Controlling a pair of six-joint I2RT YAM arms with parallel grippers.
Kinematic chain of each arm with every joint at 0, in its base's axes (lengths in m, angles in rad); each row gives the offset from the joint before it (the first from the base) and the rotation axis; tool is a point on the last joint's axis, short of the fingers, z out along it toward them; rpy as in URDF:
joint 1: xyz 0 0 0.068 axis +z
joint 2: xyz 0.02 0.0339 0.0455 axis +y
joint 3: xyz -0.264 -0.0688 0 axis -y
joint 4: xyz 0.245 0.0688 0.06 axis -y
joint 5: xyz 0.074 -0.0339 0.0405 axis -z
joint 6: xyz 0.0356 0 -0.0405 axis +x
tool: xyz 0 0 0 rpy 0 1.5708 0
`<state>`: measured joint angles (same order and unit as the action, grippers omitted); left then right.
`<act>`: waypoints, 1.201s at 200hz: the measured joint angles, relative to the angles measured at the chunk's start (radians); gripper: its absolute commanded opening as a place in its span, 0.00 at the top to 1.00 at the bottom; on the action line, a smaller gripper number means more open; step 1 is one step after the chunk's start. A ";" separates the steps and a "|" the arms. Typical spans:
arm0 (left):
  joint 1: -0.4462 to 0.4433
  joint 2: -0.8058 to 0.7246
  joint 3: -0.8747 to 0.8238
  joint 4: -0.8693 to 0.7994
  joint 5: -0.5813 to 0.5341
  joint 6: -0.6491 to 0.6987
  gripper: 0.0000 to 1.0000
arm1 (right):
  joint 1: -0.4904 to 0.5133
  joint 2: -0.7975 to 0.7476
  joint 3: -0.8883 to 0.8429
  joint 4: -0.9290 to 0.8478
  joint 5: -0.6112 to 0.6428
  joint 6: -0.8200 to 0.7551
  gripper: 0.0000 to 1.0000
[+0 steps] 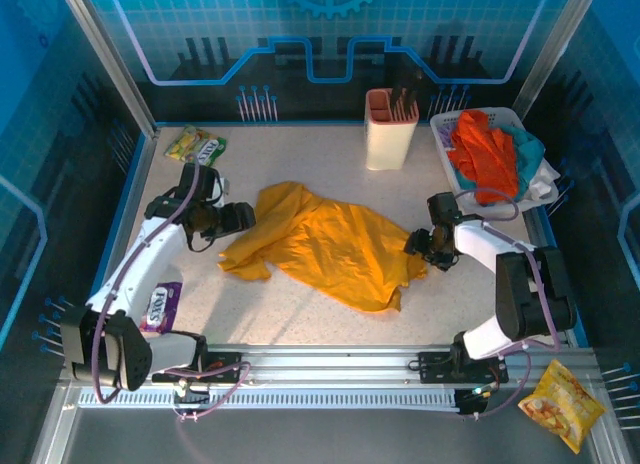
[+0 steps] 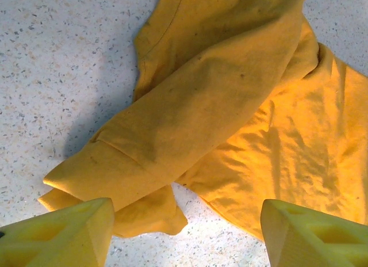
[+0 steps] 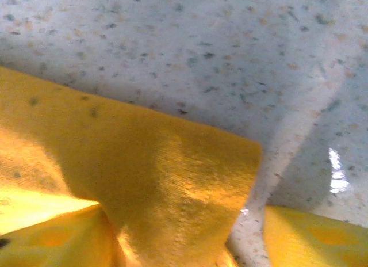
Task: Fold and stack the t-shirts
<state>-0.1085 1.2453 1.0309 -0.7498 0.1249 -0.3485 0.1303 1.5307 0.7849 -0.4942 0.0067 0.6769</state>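
A mustard-yellow t-shirt (image 1: 330,239) lies crumpled and partly folded over itself in the middle of the table. My left gripper (image 1: 240,219) hovers at its left edge. In the left wrist view that gripper (image 2: 187,238) is open, with a folded sleeve (image 2: 144,157) just ahead and bare table between the fingers. My right gripper (image 1: 418,246) is at the shirt's right edge. It (image 3: 184,244) stands open, and a flap of the yellow cloth (image 3: 172,175) rises between its fingers with a strip of table showing beside the right finger (image 3: 313,235). More t-shirts, orange-red (image 1: 482,149) and teal (image 1: 525,149), sit heaped in a basket.
The white basket (image 1: 445,124) stands at the back right, a cream holder (image 1: 390,134) beside it. A green-yellow snack packet (image 1: 195,144) lies back left, a purple packet (image 1: 160,306) near the left arm's base, and an orange snack bag (image 1: 562,404) off the front right corner.
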 measured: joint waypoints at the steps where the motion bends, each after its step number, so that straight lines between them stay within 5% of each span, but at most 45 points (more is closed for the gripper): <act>1: 0.000 -0.001 -0.001 0.000 0.000 0.000 0.31 | -0.001 0.000 0.001 -0.003 0.000 0.002 0.49; 39: 0.000 -0.020 -0.017 0.000 0.000 0.002 0.31 | -0.005 0.043 0.033 0.050 -0.064 -0.048 1.00; 95: 0.000 -0.018 -0.018 0.002 0.000 0.007 0.31 | 0.119 -0.007 0.167 0.113 -0.098 -0.183 1.00; 159: 0.001 0.042 0.006 0.008 -0.004 0.003 0.31 | 0.659 -0.133 0.193 0.058 -0.006 -0.436 1.00; 168: 0.001 0.051 0.017 0.010 -0.004 0.000 0.31 | 0.745 -0.122 0.193 0.043 0.001 -0.454 0.92; 186: 0.001 0.074 0.039 0.016 -0.004 -0.002 0.32 | 0.878 -0.083 0.184 0.030 -0.006 -0.463 0.54; 211: 0.001 0.104 0.060 0.024 -0.003 -0.011 0.32 | 0.914 -0.068 0.130 0.018 0.003 -0.456 0.23; 240: 0.001 0.124 0.066 0.028 0.009 -0.017 0.32 | 0.854 -0.117 0.111 0.010 0.017 -0.419 0.19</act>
<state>-0.1074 1.3697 1.0969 -0.7219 0.1337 -0.3656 0.9840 1.4139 0.8963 -0.4847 0.0238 0.2581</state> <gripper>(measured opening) 0.681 0.816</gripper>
